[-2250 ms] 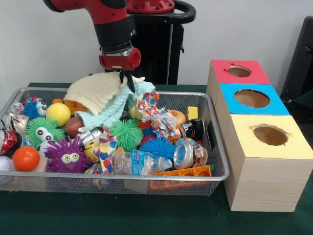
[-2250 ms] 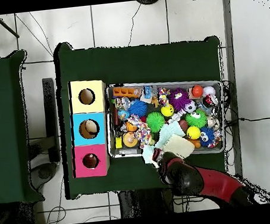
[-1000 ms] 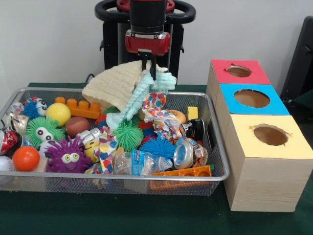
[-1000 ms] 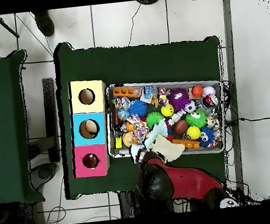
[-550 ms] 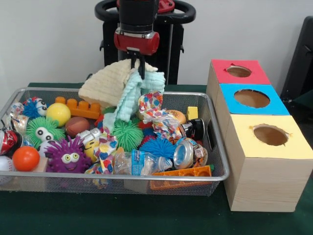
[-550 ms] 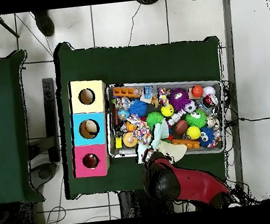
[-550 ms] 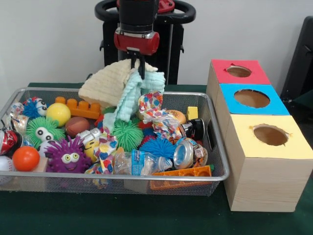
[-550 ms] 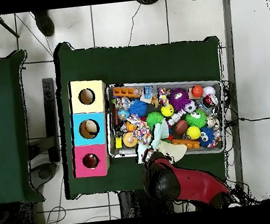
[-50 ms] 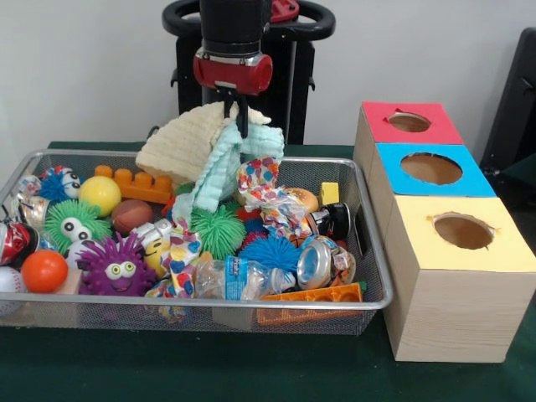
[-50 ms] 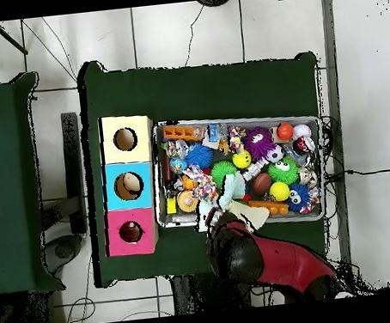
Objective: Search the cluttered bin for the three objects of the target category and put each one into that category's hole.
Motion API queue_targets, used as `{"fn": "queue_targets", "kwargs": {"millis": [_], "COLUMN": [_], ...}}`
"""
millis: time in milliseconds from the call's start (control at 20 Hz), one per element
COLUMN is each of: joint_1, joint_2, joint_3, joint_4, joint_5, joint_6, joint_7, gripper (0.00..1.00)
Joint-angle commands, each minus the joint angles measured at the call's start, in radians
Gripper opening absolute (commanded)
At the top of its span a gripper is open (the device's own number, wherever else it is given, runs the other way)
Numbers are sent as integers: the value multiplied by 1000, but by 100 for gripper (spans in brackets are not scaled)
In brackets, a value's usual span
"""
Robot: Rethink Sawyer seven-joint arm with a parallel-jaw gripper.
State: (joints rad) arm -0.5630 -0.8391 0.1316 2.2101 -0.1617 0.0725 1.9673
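Observation:
My gripper [image 9: 234,115] hangs over the back middle of the wire bin [image 9: 374,276], shut on two cloths. A cream knitted cloth [image 9: 177,144] drapes to its left and a mint-green fuzzy cloth [image 9: 219,172] dangles down onto the toys. Both are partly lifted above the pile. In the overhead view the arm [image 10: 261,261] covers the gripper, and the cream cloth [image 10: 258,217] and the mint cloth [image 10: 233,190] show at the bin's lower edge. To the right stand three boxes with holes: red [image 9: 409,122], blue [image 9: 431,168] and yellow [image 9: 462,231].
The bin holds several toys: a colourful rope toy [image 9: 266,191], spiky balls in green [image 9: 218,231], blue [image 9: 270,251] and purple [image 9: 120,266], an orange brick [image 9: 138,184], a yellow ball [image 9: 100,194] and an orange ball [image 9: 43,270].
The gripper rose with both cloths, swung right, then came back a little to the left. The orange brick under the cloths is now uncovered. In the last half second it barely moved.

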Motion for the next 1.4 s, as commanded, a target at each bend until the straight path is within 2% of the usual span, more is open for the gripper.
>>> {"fn": "queue_targets", "kwargs": {"millis": [50, 100, 150, 400, 600, 700, 1100, 1400], "joint_1": [-41, -46, -72, -91, -38, -6, 98, 108], "joint_2": [-79, -81, -84, -94, -115, -107, -17, 23], "joint_3": [239, 263, 322, 420, 396, 358, 243, 223], "joint_4": [-13, -15, -14, -29, -68, -100, -234, -267], "joint_5": [100, 99, 94, 112, 145, 146, 199, 192], "joint_6": [10, 18, 32, 37, 77, 90, 54, 28], "joint_7": [178, 163, 137, 128, 130, 117, 143, 125], "gripper": [0, 0, 0, 0, 0, 0, 0, 0]}}
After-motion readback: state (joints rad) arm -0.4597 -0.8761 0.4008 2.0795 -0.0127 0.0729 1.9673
